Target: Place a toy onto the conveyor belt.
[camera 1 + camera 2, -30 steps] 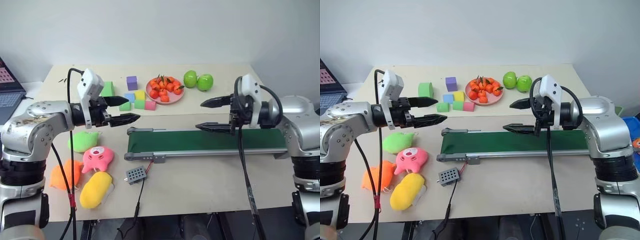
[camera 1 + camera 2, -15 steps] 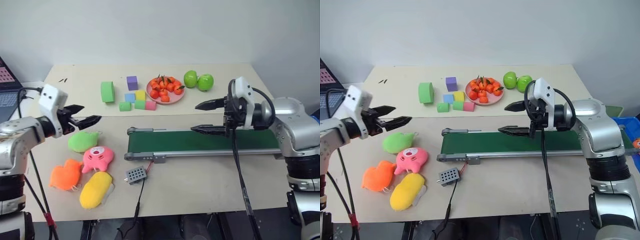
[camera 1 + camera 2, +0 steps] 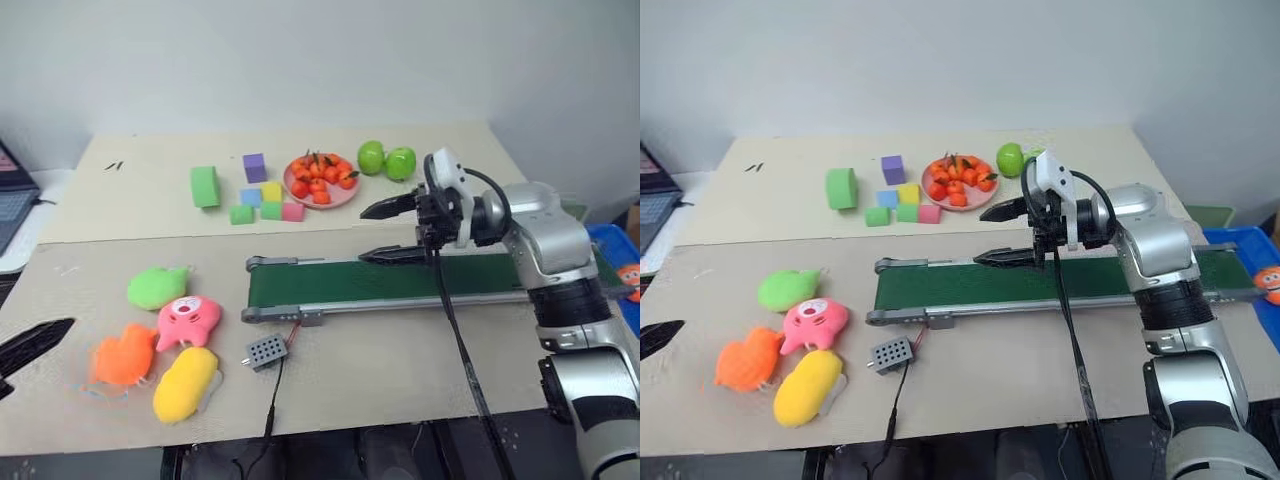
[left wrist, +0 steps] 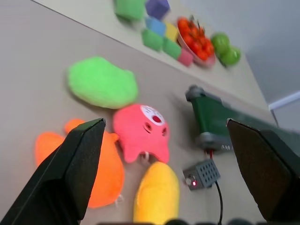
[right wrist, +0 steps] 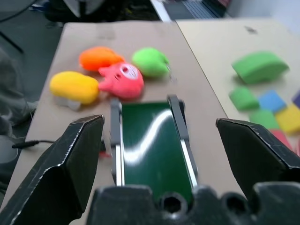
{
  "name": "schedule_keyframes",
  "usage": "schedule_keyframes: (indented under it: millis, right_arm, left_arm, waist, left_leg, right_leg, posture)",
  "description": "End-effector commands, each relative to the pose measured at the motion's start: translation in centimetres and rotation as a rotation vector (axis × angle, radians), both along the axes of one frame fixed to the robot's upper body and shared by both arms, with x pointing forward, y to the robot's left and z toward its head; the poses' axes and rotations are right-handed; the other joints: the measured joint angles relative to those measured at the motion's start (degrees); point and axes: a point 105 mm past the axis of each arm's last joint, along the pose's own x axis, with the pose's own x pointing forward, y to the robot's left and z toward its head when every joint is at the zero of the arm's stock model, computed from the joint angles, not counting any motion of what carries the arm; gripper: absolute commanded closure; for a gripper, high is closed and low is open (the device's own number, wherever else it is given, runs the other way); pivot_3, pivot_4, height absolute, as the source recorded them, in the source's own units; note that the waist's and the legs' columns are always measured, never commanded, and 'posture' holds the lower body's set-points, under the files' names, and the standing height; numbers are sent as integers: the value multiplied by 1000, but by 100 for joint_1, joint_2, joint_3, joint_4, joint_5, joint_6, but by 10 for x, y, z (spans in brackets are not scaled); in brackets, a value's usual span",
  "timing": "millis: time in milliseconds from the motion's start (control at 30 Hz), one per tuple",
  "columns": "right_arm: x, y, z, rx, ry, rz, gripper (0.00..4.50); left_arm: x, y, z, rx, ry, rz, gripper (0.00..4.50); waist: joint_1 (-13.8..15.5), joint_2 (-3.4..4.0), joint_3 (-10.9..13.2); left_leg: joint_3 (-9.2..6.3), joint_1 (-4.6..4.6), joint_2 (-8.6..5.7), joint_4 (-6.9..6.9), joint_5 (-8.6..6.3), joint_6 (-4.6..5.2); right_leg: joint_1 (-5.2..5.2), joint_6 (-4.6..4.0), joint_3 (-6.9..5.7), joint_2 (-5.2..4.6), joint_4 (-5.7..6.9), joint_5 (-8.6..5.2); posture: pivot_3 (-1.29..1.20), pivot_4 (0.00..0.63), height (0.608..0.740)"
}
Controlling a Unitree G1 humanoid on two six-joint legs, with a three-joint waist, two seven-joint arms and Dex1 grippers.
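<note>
Swinging out from above the table, the left gripper (image 4: pixel 164 173) now hangs spread and empty near the orange toy (image 3: pixel 124 355); the right gripper (image 3: pixel 385 232), also agape, hovers over the conveyor belt (image 3: pixel 400 279). Pickup appears imminent.

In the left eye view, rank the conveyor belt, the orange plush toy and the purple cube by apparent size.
1. Conveyor belt, by far the largest.
2. Orange plush toy.
3. Purple cube, though it sits farther from the camera.
</note>
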Motion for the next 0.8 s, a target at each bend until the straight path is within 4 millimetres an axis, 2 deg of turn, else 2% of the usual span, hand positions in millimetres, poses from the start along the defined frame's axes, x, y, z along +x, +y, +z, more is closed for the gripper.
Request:
schedule_keyframes:
  millis: [33, 200, 300, 400, 500, 633, 700, 800]
  right_arm:
    - [-3, 3, 9, -4, -57, 38, 0]
    - [-4, 4, 10, -16, -63, 50, 0]
    - [-4, 2, 11, -31, -66, 41, 0]
    - [-3, -4, 12, -50, -69, 19, 0]
    - [-2, -7, 11, -70, -70, 4, 0]
    - [-3, -11, 10, -89, -67, -8, 0]
    - [-3, -13, 10, -93, -68, -14, 0]
    - [-3, -15, 8, -101, -67, -24, 0]
  left_arm:
    - [-12, 0, -17, -111, 34, 55, 83]
    - [-5, -15, -47, -433, 43, 65, 83]
    - [3, -24, -67, -507, 74, 97, 83]
    - [11, -27, -77, -567, 80, 122, 83]
    - [13, -33, -81, -577, 112, 106, 83]
    - [13, -21, -74, -603, 74, 143, 83]
    - [9, -15, -75, -604, 79, 176, 83]
    - [-8, -10, -75, -616, 85, 201, 83]
  waist:
    - [53, -4, 0]
    - [134, -8, -3]
    - [107, -13, -6]
    - [73, -18, -9]
    - [24, -19, -10]
    - [17, -19, -10]
    - [20, -19, -9]
    - [8, -19, -10]
  left_leg:
    - [-1, 8, 0, 0, 0, 0]
    - [-15, 55, -1, 0, -3, 0]
    - [-19, 59, -2, 0, -2, -3]
    - [-18, 60, -2, 0, 0, -8]
    - [-20, 59, -1, -1, -1, -13]
    - [-16, 60, -1, -3, -5, -14]
    - [-17, 60, -1, -3, -5, -13]
    - [-14, 60, -1, -3, -8, -13]
  right_leg:
    - [15, -1, -4, 0, -1, 0]
    - [76, -4, -13, 0, -8, -2]
    - [74, -5, -11, 0, -3, -1]
    - [72, -8, -8, 1, -2, 0]
    - [70, -9, -8, 0, -2, 0]
    - [67, -9, -3, 1, -4, 0]
    - [65, -10, -3, 1, -4, -1]
    - [65, -10, -1, 0, -6, -1]
  posture:
    - [0, 150, 738]
    - [0, 150, 738]
    - [0, 150, 738]
    - [0, 150, 738]
    - [0, 150, 738]
    - [0, 150, 738]
    - [0, 150, 738]
    - [0, 150, 738]
